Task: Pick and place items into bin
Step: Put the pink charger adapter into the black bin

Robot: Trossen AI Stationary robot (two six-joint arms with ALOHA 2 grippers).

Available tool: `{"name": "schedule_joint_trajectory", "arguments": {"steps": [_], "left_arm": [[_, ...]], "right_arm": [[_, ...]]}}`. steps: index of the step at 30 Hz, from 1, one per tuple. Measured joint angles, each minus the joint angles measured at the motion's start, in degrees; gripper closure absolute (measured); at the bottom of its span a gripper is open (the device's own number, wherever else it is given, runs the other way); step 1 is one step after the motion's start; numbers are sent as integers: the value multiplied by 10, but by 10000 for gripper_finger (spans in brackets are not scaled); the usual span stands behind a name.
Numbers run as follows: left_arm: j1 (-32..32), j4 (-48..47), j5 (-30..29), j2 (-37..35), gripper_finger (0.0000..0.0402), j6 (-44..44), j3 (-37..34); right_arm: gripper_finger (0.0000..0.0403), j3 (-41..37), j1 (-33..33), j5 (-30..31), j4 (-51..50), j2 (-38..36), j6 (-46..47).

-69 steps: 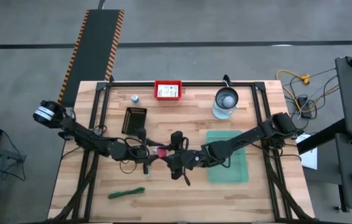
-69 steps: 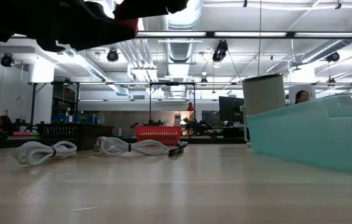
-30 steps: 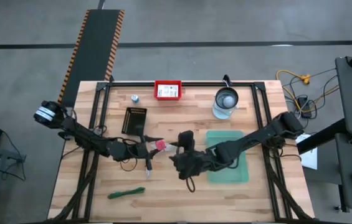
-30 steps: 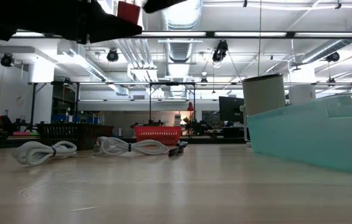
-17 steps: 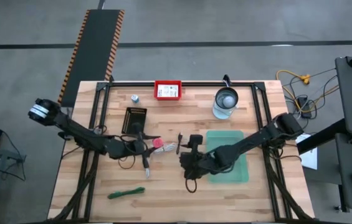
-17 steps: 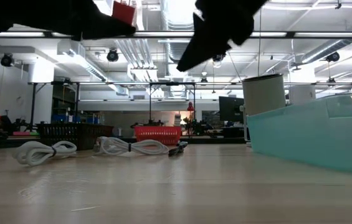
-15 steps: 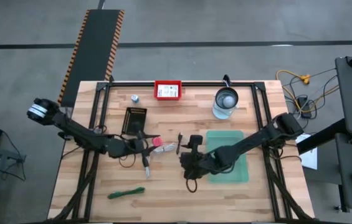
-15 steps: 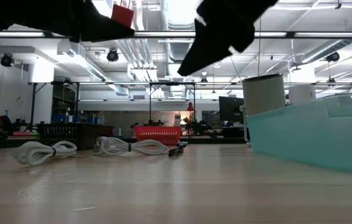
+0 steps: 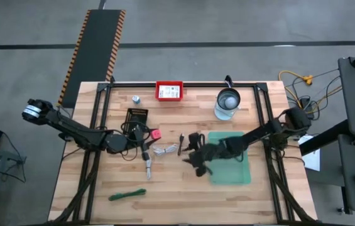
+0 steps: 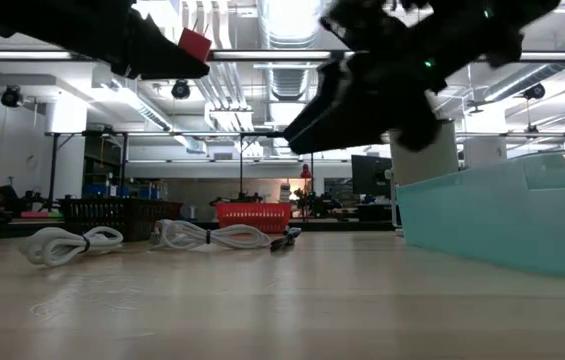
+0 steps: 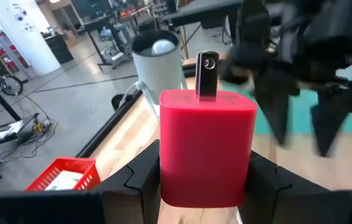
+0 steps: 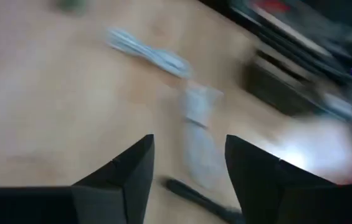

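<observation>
The left end effector [image 9: 149, 134] sits above the middle of the wooden surface [image 9: 102, 182], its fingers clamped on a red plug block [image 11: 205, 146]; in the left wrist view the block fills the gap between both fingers, with a single metal prong standing up from its top. In the low view the same block [image 10: 194, 45] is carried well clear of the surface. The right end effector [image 9: 190, 139] hovers near the left edge of the teal bin [image 9: 240, 177], just beside the left one but apart from it; its fingers stand parted with nothing between them, as the right wrist view confirms. Beneath and between the two end effectors lies a white coiled cable [image 9: 163, 149], with a thin black stick [image 9: 181, 142] next to it and a pale cable end [image 9: 147, 164] close by. A green tie [image 9: 127, 194] lies near the front left of the surface, well apart from the bin. Toward the back stand a red tray of white printed cards [image 9: 169, 91], a black basket [image 9: 136, 120], a small silver cap [image 9: 136, 98] and an open pale canister with a dark rim. No items can be made out inside the bin from above. The low view shows two white cable coils [image 10: 72, 242] resting on the surface, in front of the basket and tray.
</observation>
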Motion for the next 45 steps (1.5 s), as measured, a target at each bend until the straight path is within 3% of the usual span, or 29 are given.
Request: {"name": "schedule_joint_trajectory", "arguments": {"steps": [2,4,8,14,28,45], "left_arm": [[1,-2,0,-3,268,0,0],[3,-5,0,-5,268,-3,1],[13,-58,2,-7,268,-21,13],[51,-230,1,-2,268,-122,73],[119,-529,6,-2,268,-361,155],[223,-669,185,-1,268,-530,148]], "right_arm": [[231,-37,-27,-117,48,-23,-11],[241,-69,-49,-148,82,-54,2],[260,-132,-74,-93,124,-127,16],[279,-228,-75,-95,249,-216,7],[288,-293,-76,-88,278,-275,-4],[296,-290,-76,-89,273,-271,-11]]}}
